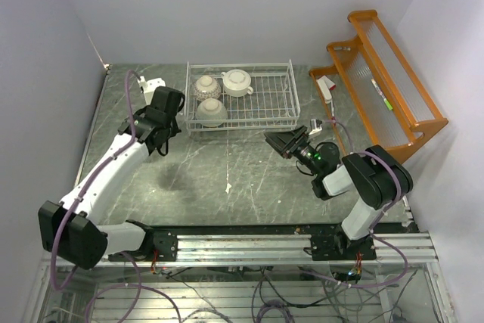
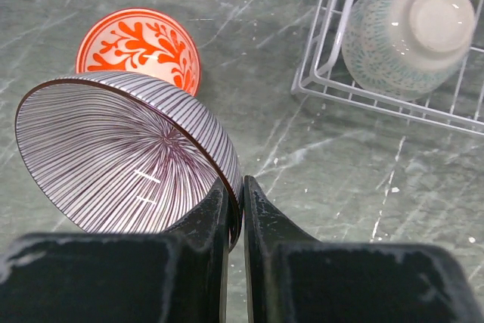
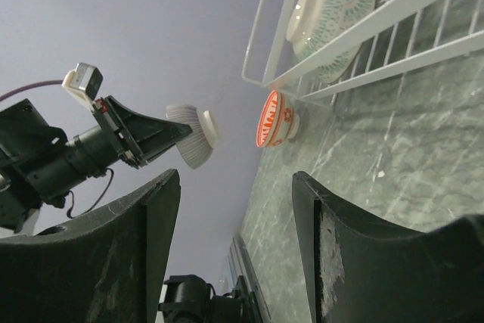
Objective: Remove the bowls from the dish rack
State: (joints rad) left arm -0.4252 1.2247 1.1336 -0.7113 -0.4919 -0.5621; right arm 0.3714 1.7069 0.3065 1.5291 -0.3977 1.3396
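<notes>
Clamped tight on the rim of the striped bowl (image 2: 113, 156), my left gripper (image 2: 236, 187) has one finger inside the bowl and one outside. The bowl is tilted, its lined inside facing my wrist camera, and it hangs off the table (image 1: 227, 164) to the left of the dish rack (image 1: 268, 100). The red-patterned bowl (image 2: 140, 47) stands on the table below it, just outside the rack's near left corner; the two do not touch. Three bowls sit in the left half of the rack: a teal-patterned bowl (image 2: 408, 28) upside down at the front, a speckled bowl (image 1: 206, 87) behind it, and a white bowl with a handle (image 1: 237, 81). My right gripper (image 3: 234, 179) hovers near the rack's front right corner, fingers spread with nothing between them.
</notes>
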